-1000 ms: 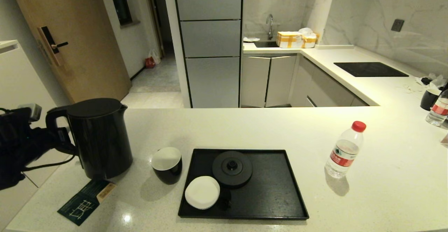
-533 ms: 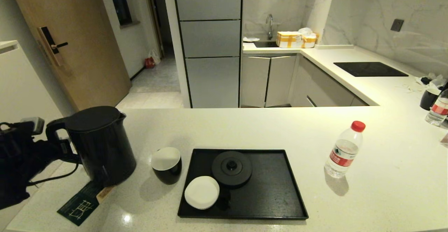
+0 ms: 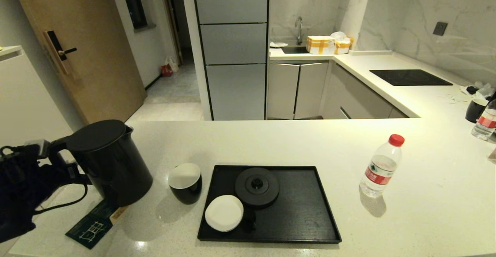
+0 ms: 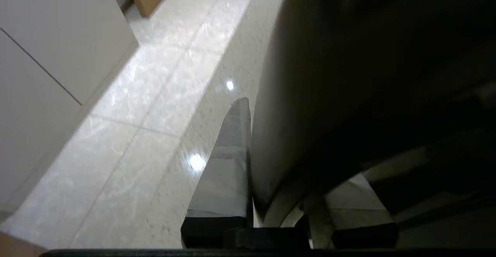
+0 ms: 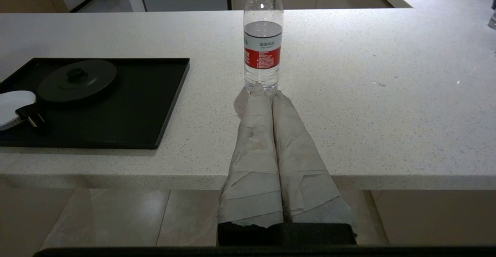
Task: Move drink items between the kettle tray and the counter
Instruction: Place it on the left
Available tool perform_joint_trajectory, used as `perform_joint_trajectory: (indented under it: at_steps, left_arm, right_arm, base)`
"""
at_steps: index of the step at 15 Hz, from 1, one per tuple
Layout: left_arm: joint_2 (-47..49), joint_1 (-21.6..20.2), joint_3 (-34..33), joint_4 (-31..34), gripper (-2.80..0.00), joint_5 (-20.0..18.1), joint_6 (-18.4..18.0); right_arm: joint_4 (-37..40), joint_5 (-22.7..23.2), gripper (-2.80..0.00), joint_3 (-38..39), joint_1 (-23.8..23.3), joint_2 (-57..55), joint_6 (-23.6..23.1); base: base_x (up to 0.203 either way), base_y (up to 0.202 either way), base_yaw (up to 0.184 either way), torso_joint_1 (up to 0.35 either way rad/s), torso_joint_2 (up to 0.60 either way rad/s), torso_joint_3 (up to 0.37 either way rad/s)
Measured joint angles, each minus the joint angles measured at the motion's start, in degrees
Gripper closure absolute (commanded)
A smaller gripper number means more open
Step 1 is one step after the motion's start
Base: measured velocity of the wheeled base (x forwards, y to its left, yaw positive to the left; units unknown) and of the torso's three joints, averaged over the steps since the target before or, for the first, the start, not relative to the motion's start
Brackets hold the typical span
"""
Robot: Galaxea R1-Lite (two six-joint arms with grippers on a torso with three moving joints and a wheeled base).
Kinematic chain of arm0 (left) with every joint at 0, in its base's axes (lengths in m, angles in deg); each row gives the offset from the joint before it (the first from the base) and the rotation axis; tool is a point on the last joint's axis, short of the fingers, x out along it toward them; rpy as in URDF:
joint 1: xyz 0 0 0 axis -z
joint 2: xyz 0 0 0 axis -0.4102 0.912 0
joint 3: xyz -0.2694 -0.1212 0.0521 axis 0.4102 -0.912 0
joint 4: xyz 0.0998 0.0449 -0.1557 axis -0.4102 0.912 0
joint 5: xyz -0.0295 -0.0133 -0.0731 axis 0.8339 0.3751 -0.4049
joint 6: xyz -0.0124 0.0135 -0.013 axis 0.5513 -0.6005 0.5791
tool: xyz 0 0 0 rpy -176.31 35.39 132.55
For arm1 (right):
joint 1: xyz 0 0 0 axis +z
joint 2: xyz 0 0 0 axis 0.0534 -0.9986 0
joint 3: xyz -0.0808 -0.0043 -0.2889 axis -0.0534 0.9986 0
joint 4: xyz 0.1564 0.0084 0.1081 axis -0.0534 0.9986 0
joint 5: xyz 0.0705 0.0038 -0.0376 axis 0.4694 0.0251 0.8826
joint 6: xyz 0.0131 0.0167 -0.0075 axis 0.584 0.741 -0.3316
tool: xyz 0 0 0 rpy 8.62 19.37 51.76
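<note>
At the far left, the left gripper (image 3: 64, 163) clasps the handle of the kettle (image 3: 110, 160), which leans with its top toward the left, its base over the near-left part of the counter (image 3: 271, 140) and over a dark card (image 3: 93, 224) lying there. In the left wrist view one taped finger (image 4: 228, 164) lies against the kettle's dark body (image 4: 348, 94). Just right of the kettle the cup (image 3: 185, 182) stands on the counter, close beside the left edge of the kettle tray (image 3: 306, 218). On the tray sit a white saucer (image 3: 224, 213) at the near left and a round black base disc (image 3: 257, 186) behind it. Well to the right the water bottle (image 3: 381, 166) stands upright on the counter. The right gripper (image 5: 267, 94) hangs off the counter's near edge, its taped fingers (image 5: 254, 144) pressed together on nothing, pointing at the bottle.
</note>
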Motion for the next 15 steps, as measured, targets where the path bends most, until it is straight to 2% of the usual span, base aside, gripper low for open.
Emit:
perform_joint_trajectory:
  at_steps: [1,3,9,15]
  left_arm:
    - [-0.1,0.0,0.0,0.6,-2.80,0.0,0.0]
    - [-0.1,0.1,-0.3,1.7,-2.80,-0.2,-0.1]
    - [0.0,0.0,-0.8,-1.2,-2.80,-0.1,0.0]
    - [-1.0,0.1,-1.3,-1.3,-2.80,-0.3,0.3]
  right_arm:
    - [0.0,0.0,0.00,0.0,0.0,0.0,0.0]
    - [0.0,0.0,0.00,0.0,0.0,0.0,0.0]
    - [0.0,0.0,0.00,0.0,0.0,0.0,0.0]
    - [0.0,0.0,0.00,0.0,0.0,0.0,0.0]
  base:
    - [0.000,0.000,0.000,0.000,0.00,0.000]
    - [0.000,0.000,0.000,0.000,0.00,0.000]
    - [0.000,0.000,0.000,0.000,0.00,0.000]
    - [0.000,0.000,0.000,0.000,0.00,0.000]
